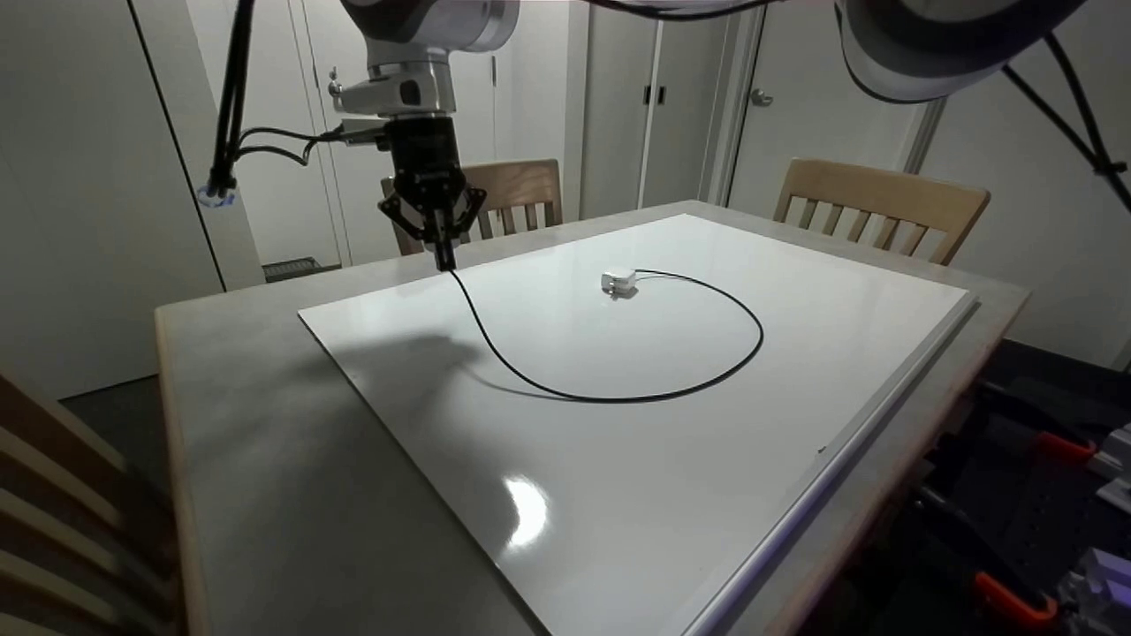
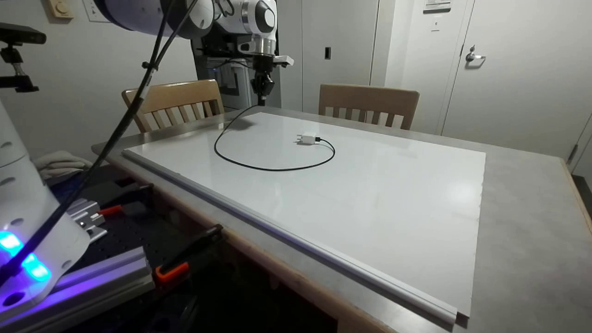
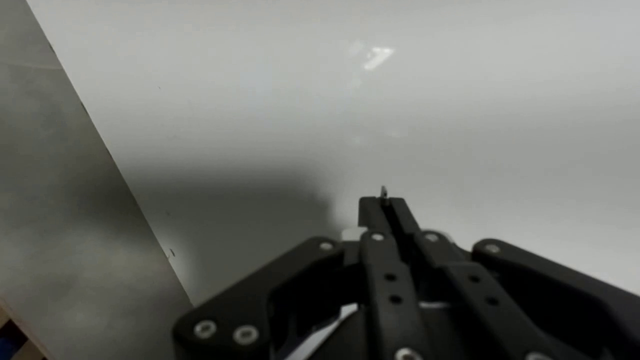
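1. A long grey table with pale wooden edging (image 2: 532, 222) stands in front of me.
2. On it lies a glossy white rectangular board (image 2: 370, 194), a straight pale rail (image 2: 370, 273) running along one side.
3. A jointed white-and-grey robot arm (image 1: 468, 22) reaches over from above.
4. Pale wooden chairs with slatted backs (image 1: 884, 193) stand around the table.
5. At the arm's end I see a black two-fingered gripper (image 3: 384, 202) pointing down above the board, its jaws drawn narrow and pinching one end of a thin black cable (image 1: 632, 400).
6. The cable drops away from the fingertips (image 3: 370, 212), then lies across the board in a single broad, open curve.
7. Its other end runs into a boxy white plastic power adapter (image 2: 308, 138) with two prongs, which rests on the board well apart from the gripper.
8. A tiny shiny metal tip (image 3: 384, 192) pokes out between the fingertips, too small to make out fully.
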Robot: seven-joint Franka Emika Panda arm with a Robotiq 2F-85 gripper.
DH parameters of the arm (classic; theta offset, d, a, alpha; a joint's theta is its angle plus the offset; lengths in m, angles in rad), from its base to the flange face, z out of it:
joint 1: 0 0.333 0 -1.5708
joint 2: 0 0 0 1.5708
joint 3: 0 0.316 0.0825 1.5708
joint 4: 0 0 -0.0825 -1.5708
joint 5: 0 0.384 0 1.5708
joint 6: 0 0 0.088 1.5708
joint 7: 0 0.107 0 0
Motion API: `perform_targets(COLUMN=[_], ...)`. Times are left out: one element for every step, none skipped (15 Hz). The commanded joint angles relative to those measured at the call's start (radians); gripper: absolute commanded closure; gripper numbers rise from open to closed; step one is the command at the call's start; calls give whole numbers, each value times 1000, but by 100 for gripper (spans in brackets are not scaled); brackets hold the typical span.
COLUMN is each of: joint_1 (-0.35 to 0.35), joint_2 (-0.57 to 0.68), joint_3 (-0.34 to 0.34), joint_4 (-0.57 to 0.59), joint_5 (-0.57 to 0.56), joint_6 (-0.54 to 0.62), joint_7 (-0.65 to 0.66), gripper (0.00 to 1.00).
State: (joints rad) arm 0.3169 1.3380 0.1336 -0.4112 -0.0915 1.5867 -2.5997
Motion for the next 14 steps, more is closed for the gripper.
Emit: perform_targets(joint_1=[0, 0, 0, 0, 0, 0, 0, 0, 0, -3, -10, -15, -29, -47], joint_2=[1, 1, 1, 2, 2, 2, 2, 2, 2, -1, -10, -20, -47, -74], joint_3=[0, 0, 0, 0, 0, 0, 0, 0, 0, 14, 75, 122, 217, 295], joint_4=[0, 0, 0, 0, 0, 0, 0, 0, 0, -6, -24, -41, -94, -154], joint_5=[0, 0, 0, 0, 0, 0, 0, 0, 0, -13, -81, -134, -240, -328], joint_6=[-1, -1, -1, -1, -1, -1, -1, -1, -1, 2, 22, 35, 60, 92], joint_7=[1, 1, 1, 1, 1, 1, 1, 1, 1, 1, 1, 1, 1, 1], gripper=[94, 94, 94, 94, 94, 94, 94, 94, 98, 98, 98, 98, 98, 98])
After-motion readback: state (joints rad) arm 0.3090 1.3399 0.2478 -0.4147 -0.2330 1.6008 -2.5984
